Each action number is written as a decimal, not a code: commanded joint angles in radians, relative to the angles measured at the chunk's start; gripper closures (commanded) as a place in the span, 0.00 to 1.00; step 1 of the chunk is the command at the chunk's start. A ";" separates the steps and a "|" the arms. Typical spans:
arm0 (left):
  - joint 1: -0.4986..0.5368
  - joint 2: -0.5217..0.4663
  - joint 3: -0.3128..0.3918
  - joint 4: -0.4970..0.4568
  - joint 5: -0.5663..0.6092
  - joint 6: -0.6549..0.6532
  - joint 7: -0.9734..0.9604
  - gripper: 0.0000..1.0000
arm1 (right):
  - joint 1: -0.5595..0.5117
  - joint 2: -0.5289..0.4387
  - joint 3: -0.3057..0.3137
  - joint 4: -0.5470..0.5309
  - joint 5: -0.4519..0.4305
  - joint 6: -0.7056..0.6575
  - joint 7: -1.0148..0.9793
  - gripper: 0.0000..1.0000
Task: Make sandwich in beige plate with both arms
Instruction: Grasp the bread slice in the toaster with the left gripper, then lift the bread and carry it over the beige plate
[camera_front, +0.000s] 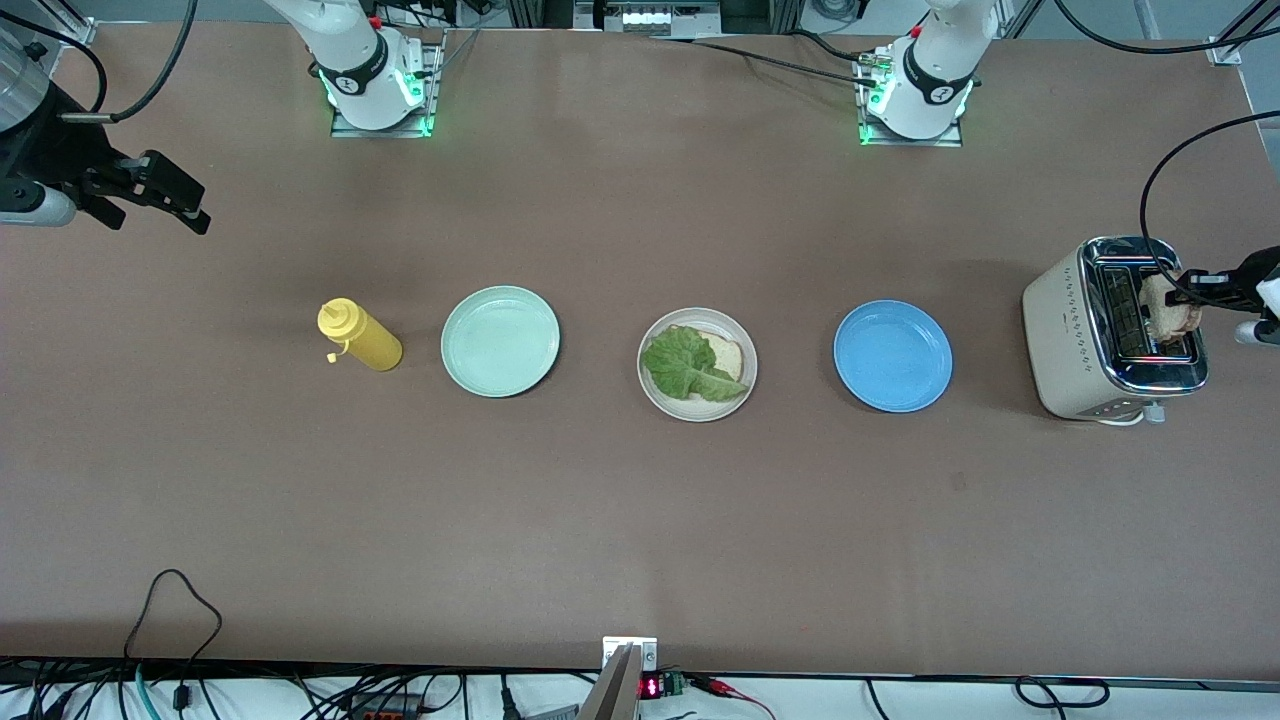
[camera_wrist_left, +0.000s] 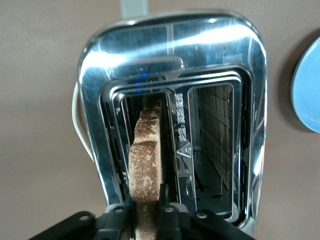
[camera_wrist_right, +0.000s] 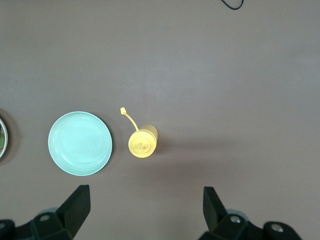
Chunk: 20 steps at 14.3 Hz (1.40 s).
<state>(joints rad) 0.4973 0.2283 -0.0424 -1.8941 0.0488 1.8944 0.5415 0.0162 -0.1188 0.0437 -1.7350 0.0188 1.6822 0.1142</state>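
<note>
Jaws of the left gripper (camera_wrist_left: 147, 220) are pinched on a slice (camera_wrist_left: 145, 165) of browned bread, seen edge-on in the left wrist view with a finger (camera_wrist_left: 167, 220) pressed to each face. The slice stands upright in one slot of the toaster (camera_front: 1075, 335), its lower part still down between the slot walls; the second slot beside it shows only bare wire guides. In the front view the gripper (camera_front: 1190, 290) sits over the toaster's chrome top at the left arm's end of the table, with the slice (camera_front: 1165, 310) poking up above the slot.

The right gripper (camera_wrist_right: 145, 212) has its fingers spread wide with nothing between them. It hangs over bare table at the right arm's end, and the arm waits there; in the front view it shows at (camera_front: 165, 195).

Along the middle of the table stand three plates in a row. The beige plate (camera_front: 655, 390) is the middle one, holding a bread slice (camera_front: 732, 355) with a lettuce leaf (camera_front: 690, 365) lying over most of it. A blue plate (camera_front: 893, 356) lies between it and the toaster. A mint plate (camera_front: 500, 341) lies toward the right arm's end, and just beside that stands a yellow bottle (camera_front: 362, 337), its cap dangling on a strap.
</note>
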 joint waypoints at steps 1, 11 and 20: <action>0.015 -0.029 -0.014 -0.003 0.019 -0.035 0.020 0.99 | 0.027 -0.010 -0.022 -0.014 0.013 0.002 -0.027 0.00; -0.014 -0.029 -0.153 0.426 0.020 -0.581 0.041 0.99 | 0.041 0.008 -0.050 0.009 -0.007 0.002 -0.133 0.00; -0.057 0.028 -0.471 0.425 -0.231 -0.632 -0.286 1.00 | 0.031 0.014 -0.050 0.020 -0.008 -0.002 -0.140 0.00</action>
<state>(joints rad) 0.4613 0.2031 -0.4850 -1.4893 -0.0952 1.2767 0.3433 0.0465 -0.1101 -0.0009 -1.7306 0.0172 1.6866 -0.0082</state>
